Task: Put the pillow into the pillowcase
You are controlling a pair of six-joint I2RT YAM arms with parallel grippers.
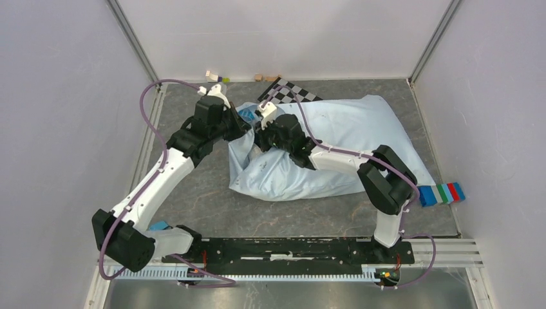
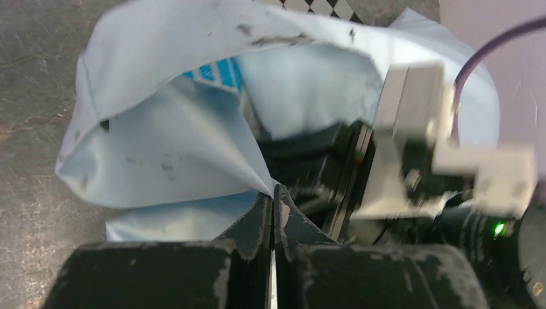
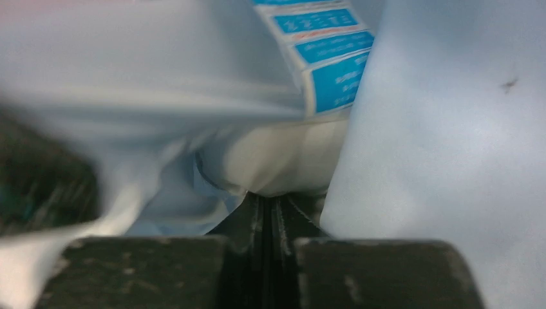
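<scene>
The light-blue pillowcase [image 1: 335, 145] lies bulging across the middle of the table, its mouth at the left end. My left gripper [image 1: 243, 121] is at that mouth. In the left wrist view its jaws [image 2: 273, 193] are shut on the pillowcase's [image 2: 167, 148] edge, holding the mouth agape. My right gripper [image 1: 263, 132] reaches into the mouth. In the right wrist view its tips [image 3: 273, 196] are shut right by the cream-white pillow [image 3: 283, 161], with pale blue cloth [image 3: 444, 141] all round. A blue-and-white label [image 3: 325, 58] shows inside. Most of the pillow is hidden in the case.
A black-and-white checkerboard panel [image 1: 291, 92] lies partly under the pillowcase's far edge. A striped coloured block [image 1: 443, 193] sits at the right wall. Small bits [image 1: 217, 77] lie by the back wall. The right arm's wrist [image 2: 412, 154] is close beside my left gripper.
</scene>
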